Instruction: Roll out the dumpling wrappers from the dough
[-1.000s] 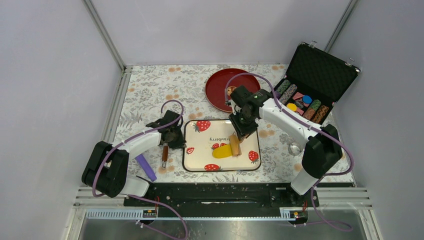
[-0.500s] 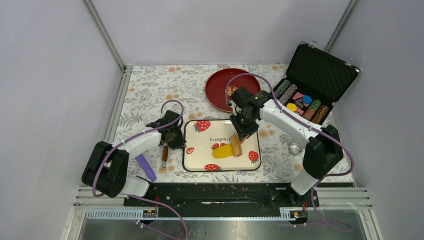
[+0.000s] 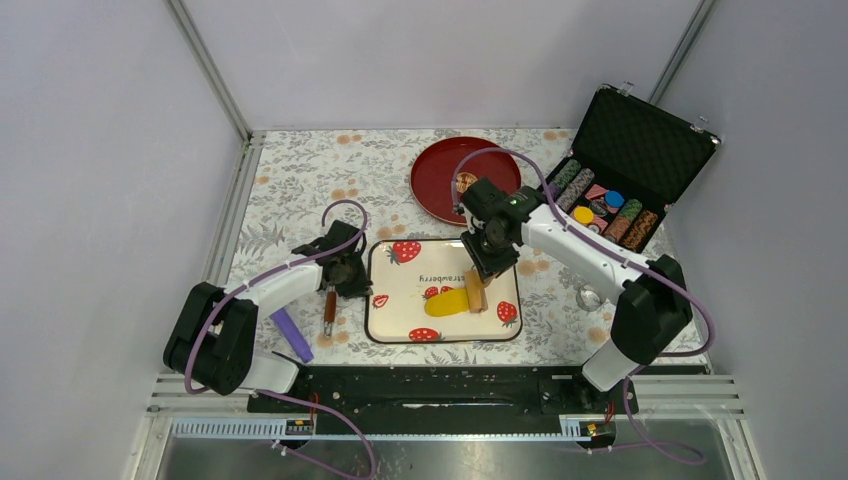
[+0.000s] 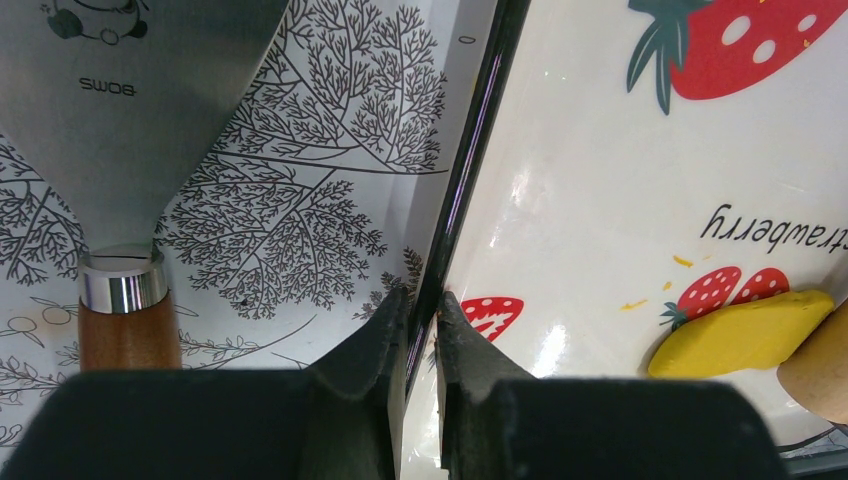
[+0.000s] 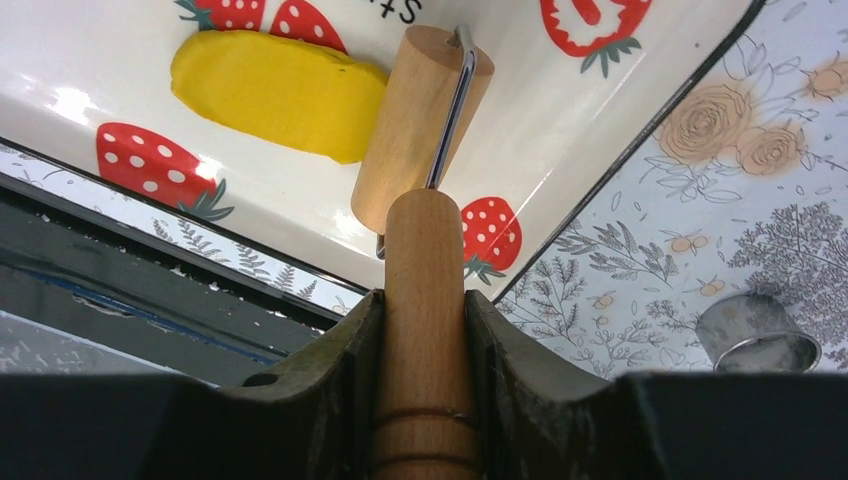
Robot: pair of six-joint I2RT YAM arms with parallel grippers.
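The right gripper [image 5: 424, 300] is clamped on the wooden handle [image 5: 424, 250] of a small rolling pin [image 5: 415, 130], with one finger pressed to each side of it. The handle runs straight out ahead of the fingertips, and a wire bracket carries the barrel just beyond them. The barrel rests on the strawberry tray [image 5: 560, 120], tilted a little to the right in the wrist view.

The dough [image 5: 270, 90] lies ahead of this gripper and to its left. It is a flattened, elongated yellow patch on the white tray floor, and its near end touches the side of the barrel. To the right of the gripper, past the tray's dark rim, a metal ring cutter [image 5: 757, 335] stands on the flowered bench [image 3: 300, 190].

The left gripper [image 4: 420, 305] has its fingers drawn nearly together on the tray's left rim, with the dark edge pinched between them. Seen from this gripper, the dough sits across the tray to the right, beside a printed strawberry. Just to the gripper's left a scraper [image 4: 130, 110] lies flat on the bench, its steel blade pointing forward and its wooden grip back toward the wrist.
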